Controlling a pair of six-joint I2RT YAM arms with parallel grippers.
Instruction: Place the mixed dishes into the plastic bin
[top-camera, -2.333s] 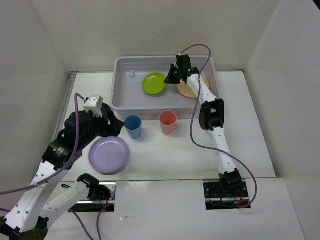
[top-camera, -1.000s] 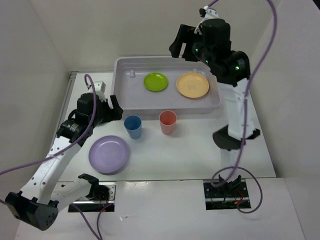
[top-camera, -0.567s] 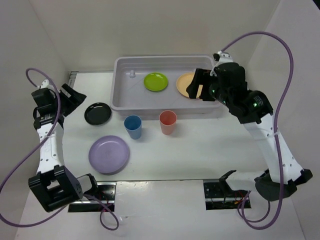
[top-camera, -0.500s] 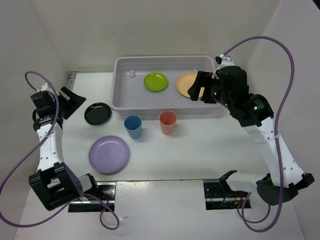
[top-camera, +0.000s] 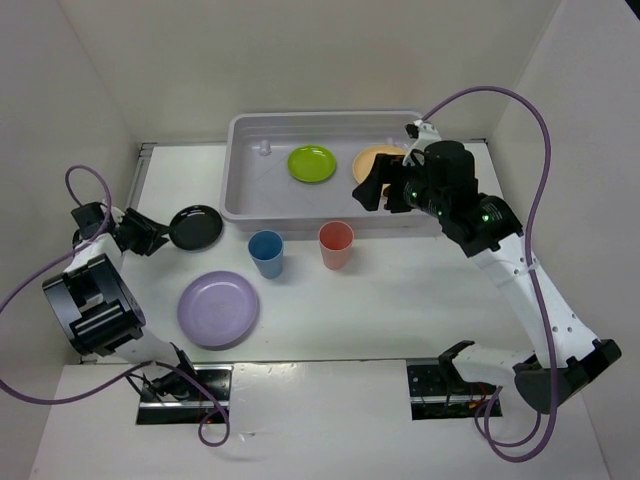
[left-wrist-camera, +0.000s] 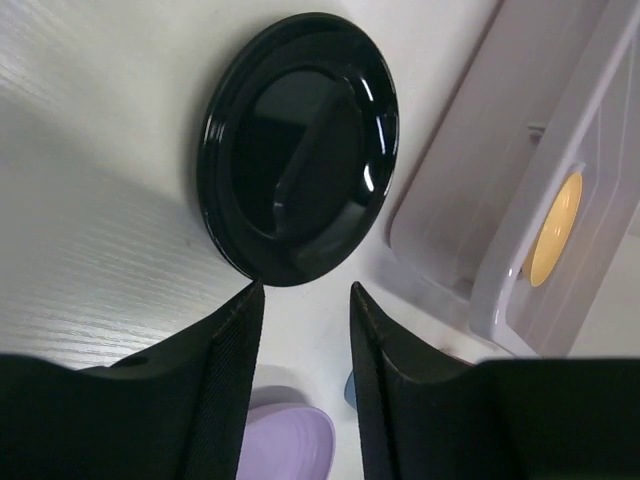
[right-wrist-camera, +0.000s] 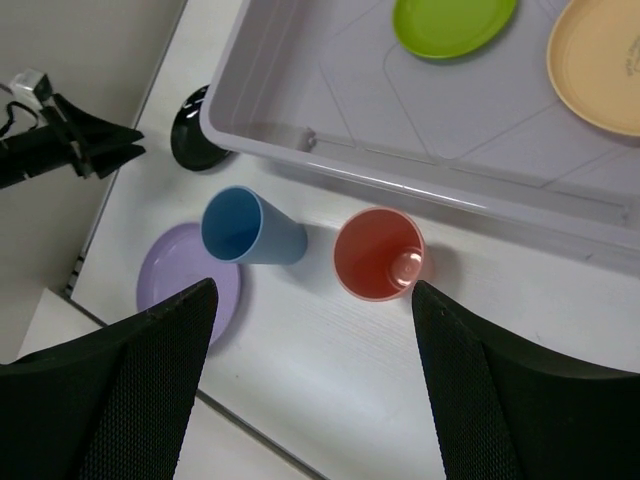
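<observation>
The left gripper (top-camera: 150, 238) lies low by the white table's (top-camera: 400, 300) left edge, jaws apart and empty, tips just beside the small round black plastic plate (top-camera: 196, 227). The right gripper (top-camera: 372, 190) hangs wide open over the near rim of the big pale grey plastic bin (top-camera: 245, 160), where a small lime-green plate (top-camera: 311, 163) and a big yellow-orange plate (top-camera: 375, 158) lie.
</observation>
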